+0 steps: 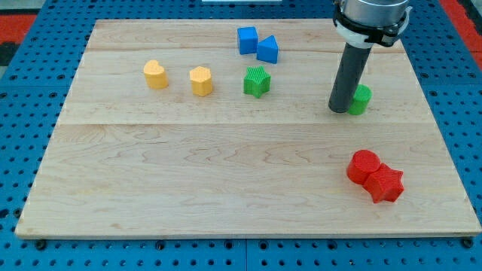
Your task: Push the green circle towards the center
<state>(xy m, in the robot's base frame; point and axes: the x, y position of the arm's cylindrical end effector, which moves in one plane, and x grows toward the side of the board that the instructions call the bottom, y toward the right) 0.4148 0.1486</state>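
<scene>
Your green circle (361, 99) sits on the surface (226, 188) toward the view's upper right, well off centre, and partly hidden behind the rod. My tip (340, 111) stands just to its left, touching it or very nearly so; you cannot tell which from here. That puts the tip on the centre side of the circle, which looks like the wrong side for a push inward: you would judge that the tip must first go round to the circle's right or upper right. There is no hand on this arm, only the rod, so nothing is held. Left of the circle, well apart, stands the green star (257, 81). Just above that star lie the blue cube (247, 40) and a second blue block (267, 50), touching or nearly so. Farther left of the circle are two yellow blocks (178, 77), side by side with a gap. Below the circle, near the surface's lower right, the red circle (364, 166) and red star (386, 184) press together. The path from the circle to the centre looks clear.
</scene>
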